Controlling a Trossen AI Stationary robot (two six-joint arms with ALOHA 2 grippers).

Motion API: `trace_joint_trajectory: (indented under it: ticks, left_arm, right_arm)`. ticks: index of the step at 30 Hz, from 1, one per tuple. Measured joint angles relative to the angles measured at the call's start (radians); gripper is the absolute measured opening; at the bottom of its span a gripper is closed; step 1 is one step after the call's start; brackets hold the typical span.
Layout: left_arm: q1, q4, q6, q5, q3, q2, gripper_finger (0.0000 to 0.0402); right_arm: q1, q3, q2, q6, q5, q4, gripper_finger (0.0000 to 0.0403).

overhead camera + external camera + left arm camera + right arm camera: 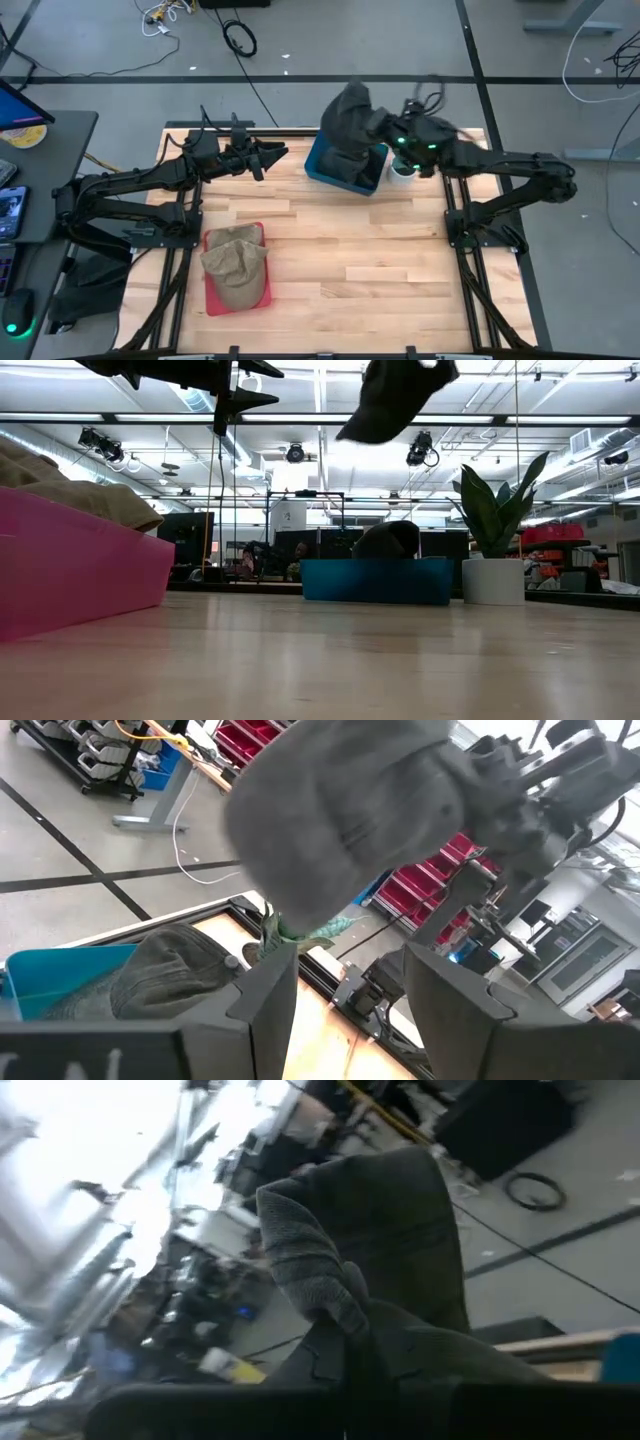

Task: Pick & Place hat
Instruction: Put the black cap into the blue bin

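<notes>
Over on the left of the table a red tray [215, 300] sits with a tan hat [236, 264] lying in it, the cap filling most of the tray. Behind it, the left gripper [278, 152] hangs in the air near the back edge, fingers spread apart and holding nothing, pointing toward the middle. Next along is the blue bin [322, 166] at the back of the table, with another dark hat [388, 540] still resting inside it. Above the bin the right gripper [385, 125] is raised well clear of the table, its fingers pinched together on a dark grey hat [349, 116] that dangles from them over the bin. Just beside the bin, on its right, stands a white pot [493, 582] with a green plant [497, 505].
</notes>
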Motion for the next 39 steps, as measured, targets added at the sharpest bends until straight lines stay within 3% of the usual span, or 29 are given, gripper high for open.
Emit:
trace_joint_trajectory:
  ticks: [6,25,31,39]
  left_arm:
    - [0.000,0.000,0.000,0.028,0.000,0.000,0.0186]
    - [0.000,0.000,0.000,0.175,0.000,0.000,0.0186]
    - [0.001,-0.031,-0.041,0.183,0.000,0.000,0.0186]
    - [0.032,-0.030,-0.174,0.109,0.000,0.000,0.0186]
  right_arm:
    - [-0.016,0.000,0.128,0.021,0.085,-0.020,0.0006]
    - [-0.093,-0.001,0.377,0.327,0.093,-0.073,0.0006]
    - [-0.078,-0.002,0.349,0.329,0.086,-0.012,0.0006]
    - [-0.030,-0.002,0.206,0.150,0.092,0.177,0.0006]
